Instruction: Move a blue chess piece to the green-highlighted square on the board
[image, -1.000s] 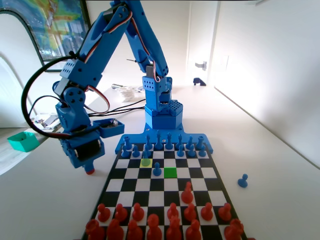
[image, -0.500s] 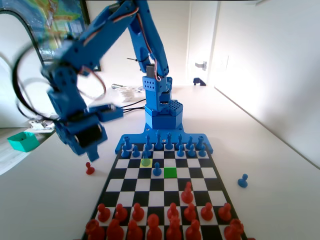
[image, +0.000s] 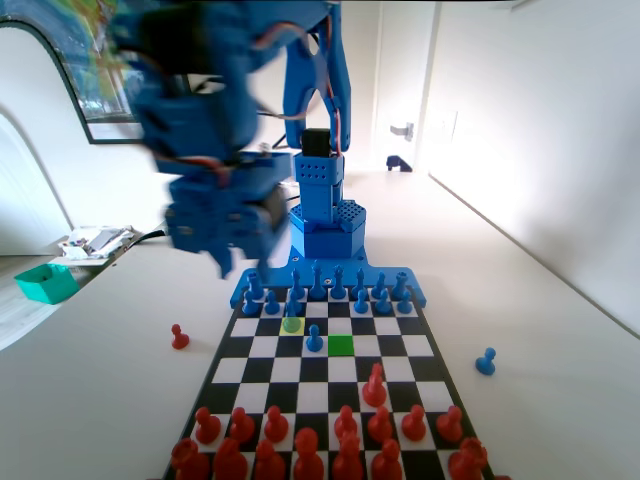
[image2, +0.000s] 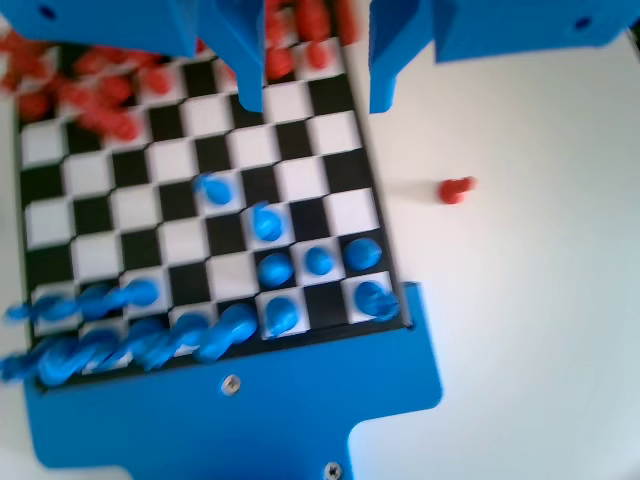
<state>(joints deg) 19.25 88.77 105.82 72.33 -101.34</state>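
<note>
The green-highlighted square (image: 341, 345) lies bare near the middle of the board (image: 425, 352). One blue chess piece (image: 292, 314) (image2: 265, 222) stands on the paler lime square, one row nearer the arm and two columns to the left. Another blue piece (image: 314, 340) (image2: 212, 188) stands just left of the green square. My gripper (image: 227, 262) (image2: 315, 95) is motion-blurred, high above the board's far left corner. In the wrist view its jaws hang apart with nothing between them.
A red pawn (image: 180, 337) (image2: 455, 189) stands on the table left of the board. Off the board's right edge there is a blue pawn (image: 486, 361). Blue pieces fill the far rows and red pieces (image: 345, 440) the near rows. A teal tray (image: 45, 283) sits far left.
The gripper has risen from the red pawn on the table and swung right toward the board's far left corner. The red pawn stays where it was let go.
</note>
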